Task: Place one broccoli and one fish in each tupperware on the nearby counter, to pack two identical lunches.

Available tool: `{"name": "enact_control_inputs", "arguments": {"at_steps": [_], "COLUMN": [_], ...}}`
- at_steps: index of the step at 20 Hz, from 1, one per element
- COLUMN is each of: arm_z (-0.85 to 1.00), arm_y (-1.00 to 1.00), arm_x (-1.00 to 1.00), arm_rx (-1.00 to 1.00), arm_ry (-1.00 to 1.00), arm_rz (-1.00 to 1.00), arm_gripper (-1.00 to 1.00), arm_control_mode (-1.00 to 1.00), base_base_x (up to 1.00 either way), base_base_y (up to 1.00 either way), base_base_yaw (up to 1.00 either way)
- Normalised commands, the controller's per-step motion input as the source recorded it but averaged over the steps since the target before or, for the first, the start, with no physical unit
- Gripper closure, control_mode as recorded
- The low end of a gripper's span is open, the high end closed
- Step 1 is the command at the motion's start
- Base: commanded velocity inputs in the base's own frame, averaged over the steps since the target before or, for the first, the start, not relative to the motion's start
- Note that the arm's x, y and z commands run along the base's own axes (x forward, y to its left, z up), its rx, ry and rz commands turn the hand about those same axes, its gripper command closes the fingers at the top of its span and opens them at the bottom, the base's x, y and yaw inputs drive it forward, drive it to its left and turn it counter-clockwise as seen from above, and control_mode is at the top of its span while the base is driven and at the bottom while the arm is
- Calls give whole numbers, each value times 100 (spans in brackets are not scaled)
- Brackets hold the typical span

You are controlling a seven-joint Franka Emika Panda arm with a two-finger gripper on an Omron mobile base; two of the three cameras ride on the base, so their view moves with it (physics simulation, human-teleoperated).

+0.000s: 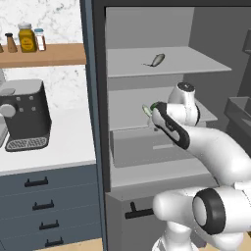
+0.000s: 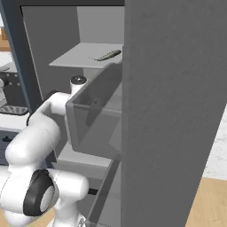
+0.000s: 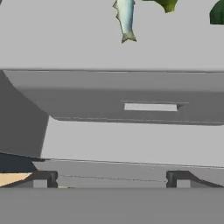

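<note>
Arm reaches into an open grey fridge (image 1: 147,29), hand at the middle shelf (image 1: 132,105) level. Gripper (image 3: 111,179) empty, jaws spread wide; in the hand view the 2 dark fingertips (image 3: 41,178) sit far apart at the bottom with nothing between them.

1 fish (image 1: 157,60) lies on the top shelf (image 1: 196,63), roughly mid-shelf, toward its front edge in the left base view; same fish (image 2: 107,55) in the right base view, near the shelf's front right.

Hand view: a second fish (image 3: 125,19) lies on the shelf surface at the frame's top edge, tail pointing toward the camera. Just beside it, 2 green bits that look like broccoli (image 3: 167,4), cut off by the frame, 1 next to the fish, the other at the top right corner. Apart from the gripper, not touched. Below the shelf edge, a grey drawer (image 3: 131,105) with a pale slot handle.

Left base view: a small pale-green item pokes out by the hand at the middle shelf's front left; too small to tell what it is.

White counter (image 1: 63,147) sits left of the fridge, a dark coffee machine (image 1: 24,115) on it near the back. Wooden wall shelf (image 1: 44,55) above holds jars.

Right base view: open fridge door (image 2: 177,111) with a clear door bin (image 2: 93,119) blocks most of the interior.
</note>
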Motion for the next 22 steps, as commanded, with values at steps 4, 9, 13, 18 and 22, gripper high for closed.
{"name": "enact_control_inputs", "arguments": {"at_steps": [4,9,13,18,22], "arm_z": [-8,0,-28,-40,0], "arm_y": [-27,-16,-1,1,0], "arm_x": [87,37,45,32,38], "arm_rx": [0,1,0,0,0], "arm_ry": [7,0,-7,-17,0], "arm_rz": [0,0,0,0,0], "arm_gripper": [-100,-100,-100,-100,-100], "arm_control_mode": [-100,-100,-100,-100,-100], "base_base_x": [0,0,0,0,0], "base_base_y": [0,0,0,0,0], "base_base_yaw": [0,0,0,0,0]}}
